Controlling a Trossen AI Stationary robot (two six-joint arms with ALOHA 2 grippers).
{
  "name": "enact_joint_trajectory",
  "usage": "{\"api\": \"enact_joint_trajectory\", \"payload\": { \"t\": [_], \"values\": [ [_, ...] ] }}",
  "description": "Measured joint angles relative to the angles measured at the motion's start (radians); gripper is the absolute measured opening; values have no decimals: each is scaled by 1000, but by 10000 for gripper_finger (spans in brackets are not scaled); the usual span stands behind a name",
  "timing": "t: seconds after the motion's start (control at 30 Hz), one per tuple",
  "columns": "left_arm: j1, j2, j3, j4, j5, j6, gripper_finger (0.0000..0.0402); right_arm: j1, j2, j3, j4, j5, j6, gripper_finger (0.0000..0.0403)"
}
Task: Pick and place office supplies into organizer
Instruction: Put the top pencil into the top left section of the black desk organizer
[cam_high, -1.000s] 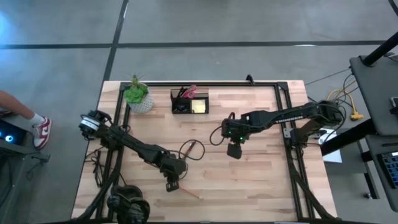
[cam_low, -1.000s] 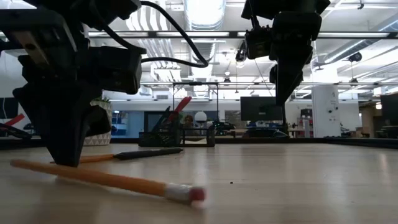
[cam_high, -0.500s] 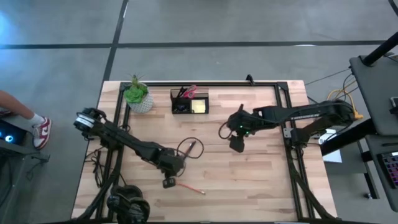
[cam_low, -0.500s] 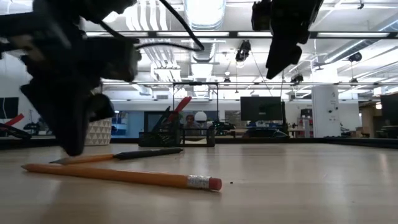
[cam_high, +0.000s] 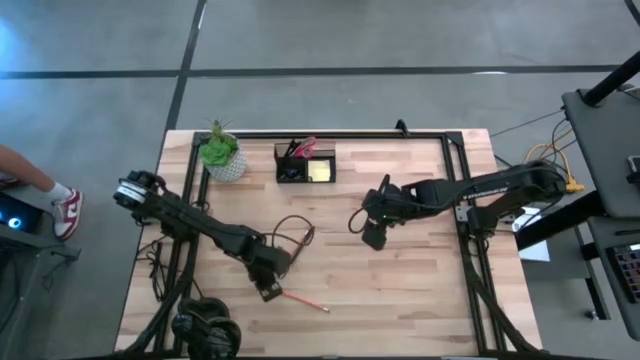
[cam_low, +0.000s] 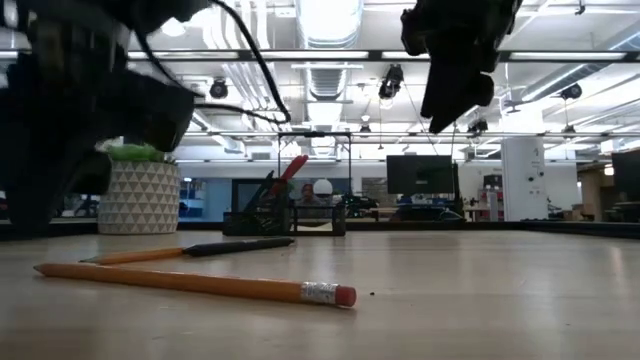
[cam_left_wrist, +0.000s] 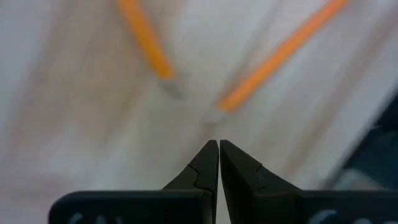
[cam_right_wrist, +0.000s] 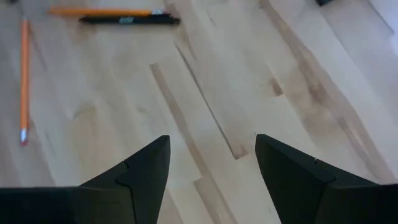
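One orange pencil (cam_high: 305, 301) (cam_low: 200, 283) lies flat near the table's near edge. A second pencil (cam_low: 135, 256) (cam_right_wrist: 99, 10) and a black pen (cam_low: 235, 244) (cam_right_wrist: 127, 20) lie side by side nearer the middle (cam_high: 305, 238). My left gripper (cam_high: 268, 292) (cam_left_wrist: 219, 144) is shut and empty. It hovers just left of the near pencil, and both pencils (cam_left_wrist: 280, 56) show beyond its tips. My right gripper (cam_high: 372, 238) (cam_right_wrist: 211, 155) is open and raised over bare wood right of centre. The black organizer (cam_high: 305, 165) (cam_low: 300, 220) stands at the far edge. It holds red-handled scissors (cam_high: 305, 147) and a yellow pad (cam_high: 320, 171).
A green plant in a white pot (cam_high: 222, 158) (cam_low: 138, 198) stands left of the organizer. A black frame rail (cam_high: 400, 134) runs along the far edge and down both sides. A cable (cam_high: 290, 230) loops off the left arm. A person's shoe (cam_high: 65, 212) shows off the table's left side.
My left gripper has risen off the near pencil and drawn toward the table's left. The pencil has slid and turned a little, and its eraser end lies farther from the near edge than before. My right gripper has turned about its wrist and risen slightly.
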Motion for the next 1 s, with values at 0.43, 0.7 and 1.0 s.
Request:
{"api": "enact_joint_trajectory", "payload": {
  "t": [0.43,0.7,1.0],
  "values": [
    [-32,-2,-21,108,-23,-170,0,19,39,0,72,18,165,231],
    [-32,-3,-64,168,-90,-193,0,22,39,0,73,18,176,231],
    [-43,-2,-74,190,-109,-225,0,21,39,0,73,40,175,231]
  ]
}}
